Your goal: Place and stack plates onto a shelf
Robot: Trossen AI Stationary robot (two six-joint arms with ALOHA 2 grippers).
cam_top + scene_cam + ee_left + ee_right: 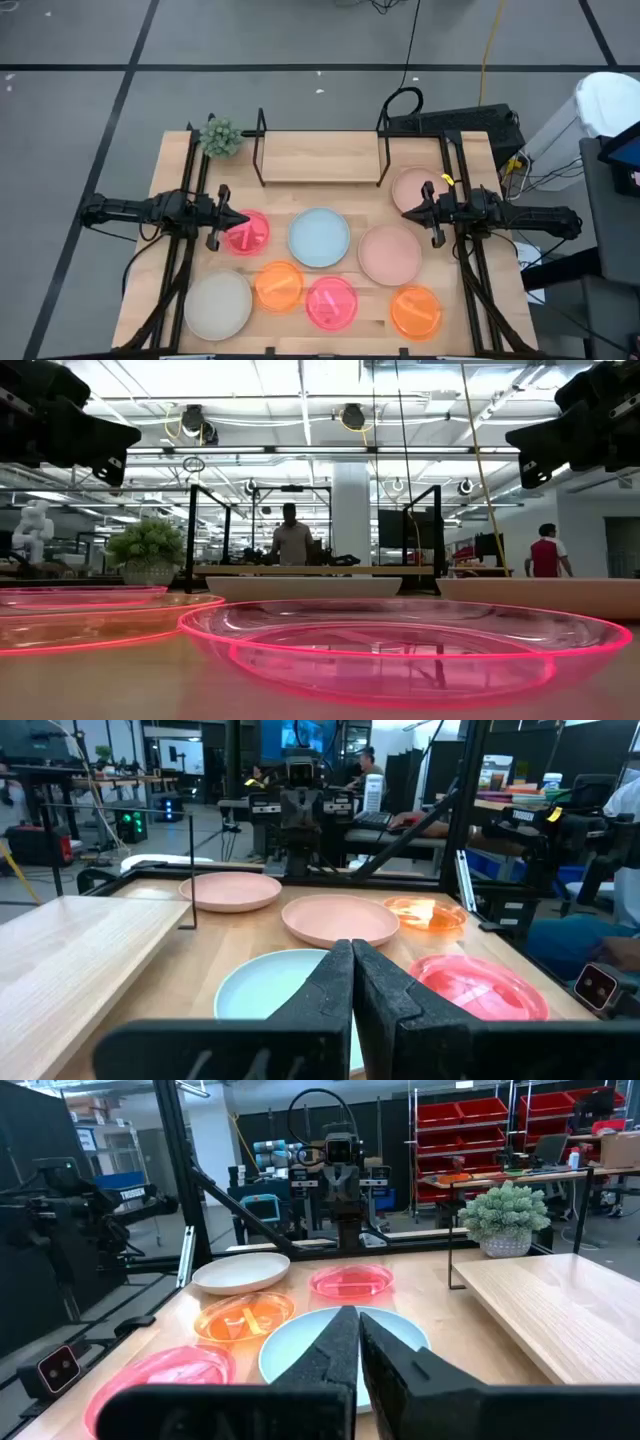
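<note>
The shelf [320, 157], a light wood board between black wire end frames, stands at the table's far side with nothing on it. Several plates lie flat on the table in front of it: two pale pink [390, 254] [415, 186], a light blue [319, 238], a cream [217, 305], two neon pink [250, 236] [331, 303] and two orange [279, 285] [416, 311]. My left gripper [240, 220] hovers shut, level, over the left neon pink plate. My right gripper [408, 212] hovers shut, level, above the gap between the two pale pink plates. Both point toward the table's middle.
A small potted plant [220, 137] stands at the shelf's left end. Black arm frames run along both table sides [180, 270] [480, 270]. A black cable and box [450, 122] lie behind the shelf's right end. People stand in the room beyond the table [292, 540].
</note>
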